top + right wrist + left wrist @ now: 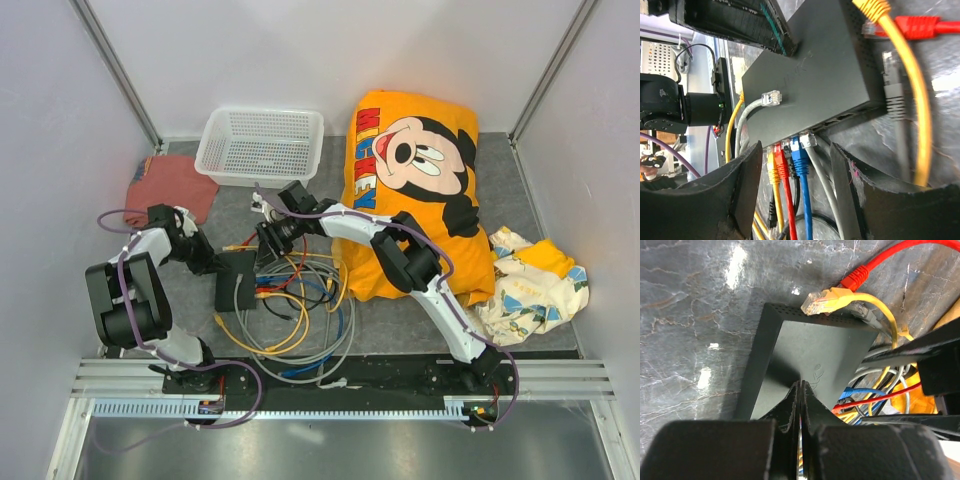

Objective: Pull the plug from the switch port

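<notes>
The black switch (237, 278) lies flat on the grey mat. My left gripper (801, 386) is shut with nothing in it, its tips resting on the switch (815, 347) top. My right gripper (795, 150) is open and straddles the port row of the switch (815, 75). Between its fingers sit a yellow plug (772, 167), a red plug (782, 161), a blue plug (800, 156) and a grey-cabled plug (809, 140). The grey one's clear head shows fully at the port mouth; I cannot tell whether it is seated. Neither finger touches a plug.
Loose yellow (817, 302), red (855, 277) and grey (866, 315) plugs lie by the switch's far end. A cable tangle (295, 310) spreads to its right. White mesh basket (262, 143), orange Mickey pillow (415, 190), red cloth (170, 185) and patterned cloth (530, 280) surround it.
</notes>
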Controlling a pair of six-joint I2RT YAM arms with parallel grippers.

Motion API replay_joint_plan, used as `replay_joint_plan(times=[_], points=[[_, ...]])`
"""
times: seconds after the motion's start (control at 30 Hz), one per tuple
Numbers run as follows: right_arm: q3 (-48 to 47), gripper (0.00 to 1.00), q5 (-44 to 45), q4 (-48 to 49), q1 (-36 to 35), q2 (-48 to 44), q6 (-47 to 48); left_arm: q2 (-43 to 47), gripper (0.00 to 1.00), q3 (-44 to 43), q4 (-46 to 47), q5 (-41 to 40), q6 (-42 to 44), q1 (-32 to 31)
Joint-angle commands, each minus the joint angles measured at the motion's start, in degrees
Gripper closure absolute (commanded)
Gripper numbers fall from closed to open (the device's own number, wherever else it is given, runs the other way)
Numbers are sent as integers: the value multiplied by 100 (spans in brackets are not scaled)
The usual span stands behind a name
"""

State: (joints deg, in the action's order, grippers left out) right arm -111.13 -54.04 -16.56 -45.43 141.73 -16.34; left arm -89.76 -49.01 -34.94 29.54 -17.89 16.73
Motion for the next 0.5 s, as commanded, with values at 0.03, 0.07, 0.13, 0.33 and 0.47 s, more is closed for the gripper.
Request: replay_joint_plan(times=[0.03,0.07,0.13,0.33,0.47], points=[[153,37,8,179,-71,12,-106,-104,98,-100,128,-229,40,-3],[171,37,16,170,-71,30,-115,-104,98,-91,136,-238,40,-3],[188,39,-10,170,-63,74,-133,-104,98,-82,145,-256,49,-3],[136,44,-36,170,-71,188,-186,-77,99,-56,189,-238,40,-3],[118,49,-36,170,-89,241,-212,-68,98,-47,207,-238,49,-3]])
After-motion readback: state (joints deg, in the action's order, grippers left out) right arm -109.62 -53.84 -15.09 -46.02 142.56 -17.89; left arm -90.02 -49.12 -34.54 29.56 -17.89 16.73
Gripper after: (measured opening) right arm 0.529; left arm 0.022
